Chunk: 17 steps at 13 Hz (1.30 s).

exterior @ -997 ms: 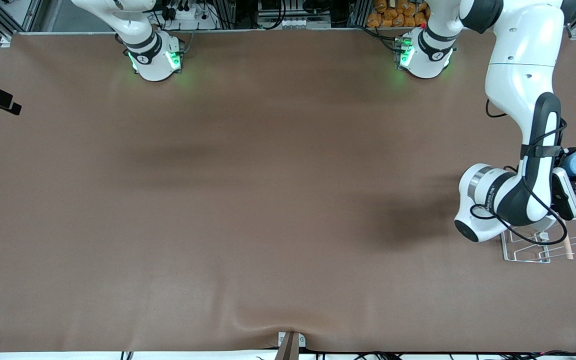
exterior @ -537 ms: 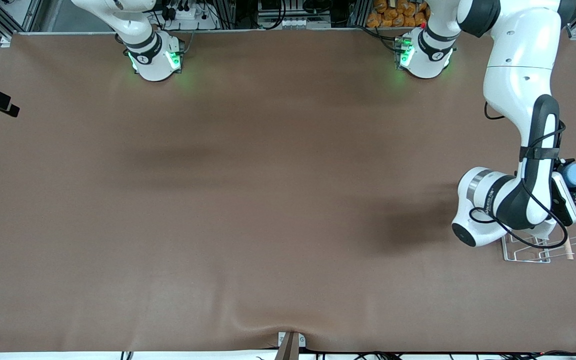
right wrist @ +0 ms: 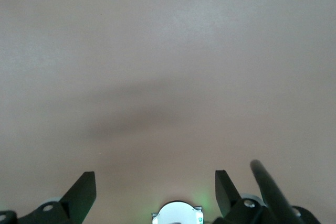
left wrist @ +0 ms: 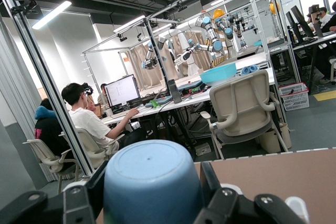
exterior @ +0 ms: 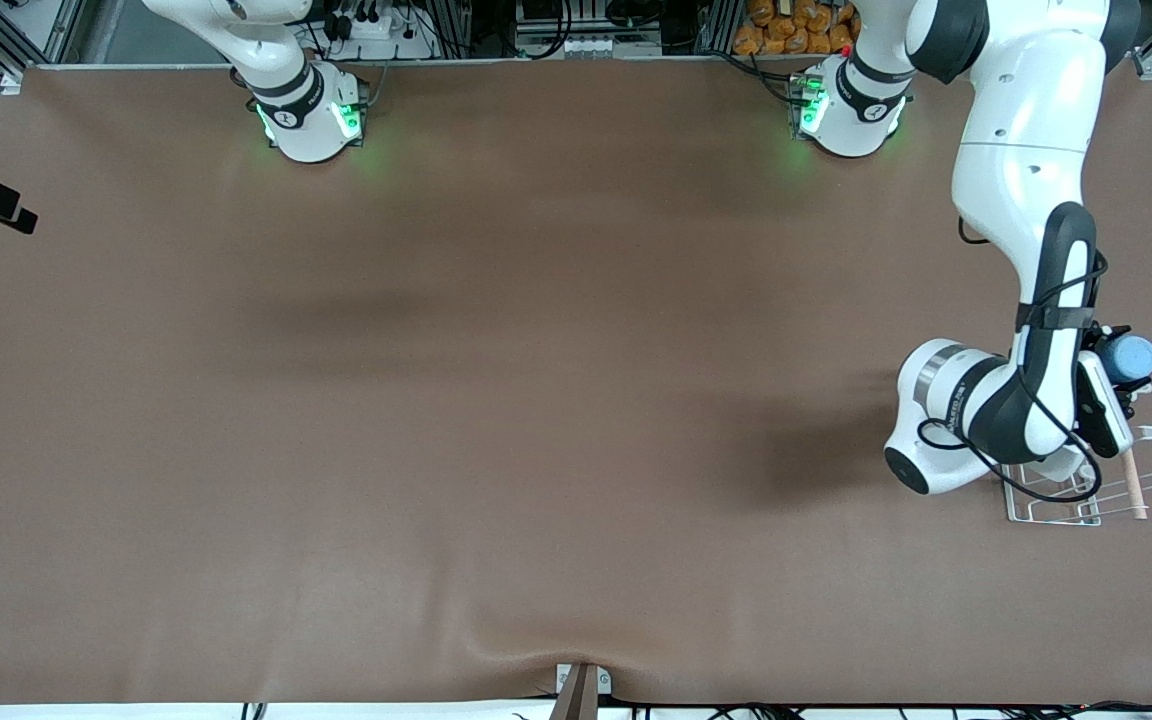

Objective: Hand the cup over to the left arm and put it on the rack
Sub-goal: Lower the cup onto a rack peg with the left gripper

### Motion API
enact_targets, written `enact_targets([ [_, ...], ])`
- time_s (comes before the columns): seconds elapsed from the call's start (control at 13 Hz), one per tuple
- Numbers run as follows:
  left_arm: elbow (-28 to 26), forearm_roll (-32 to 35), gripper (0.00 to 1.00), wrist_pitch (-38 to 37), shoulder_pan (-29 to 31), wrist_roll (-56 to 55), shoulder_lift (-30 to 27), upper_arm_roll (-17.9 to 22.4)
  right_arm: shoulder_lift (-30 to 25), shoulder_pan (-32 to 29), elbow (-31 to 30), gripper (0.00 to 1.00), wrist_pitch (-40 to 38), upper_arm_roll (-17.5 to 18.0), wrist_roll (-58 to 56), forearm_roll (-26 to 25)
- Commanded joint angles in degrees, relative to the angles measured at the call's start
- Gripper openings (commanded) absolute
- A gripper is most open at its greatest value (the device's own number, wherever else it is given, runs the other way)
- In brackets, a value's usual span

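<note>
Over the rack (exterior: 1086, 495), left hand (left wrist: 152, 203) grips cup (exterior: 1131, 357)

Glossy white left arm (exterior: 1026, 150) with black joint sections, a silver wrist ring, looping black cables; green-lit bases.

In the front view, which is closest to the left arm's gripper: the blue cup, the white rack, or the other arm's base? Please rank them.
From the left gripper:
1. cup, clamped between its fingers.
2. rack, on the table just below the gripper, nearer the front camera.
3. right arm's base, farthest, at the right arm's end.
</note>
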Motion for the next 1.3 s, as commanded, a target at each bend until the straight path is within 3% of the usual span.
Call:
enact_targets([
  [0.0, 1.61, 0.62, 0.00, -0.17, 0.16, -0.36, 1.08, 0.19, -0.54, -0.27, 0.11, 1.00, -0.10, 0.29, -0.02, -0.70],
  [1.23, 1.53, -0.26, 0.00, 1.24, 0.60, -4.75, 4.95, 0.10, -0.54, -0.36, 0.99, 1.00, -0.36, 0.29, -0.02, -1.23],
])
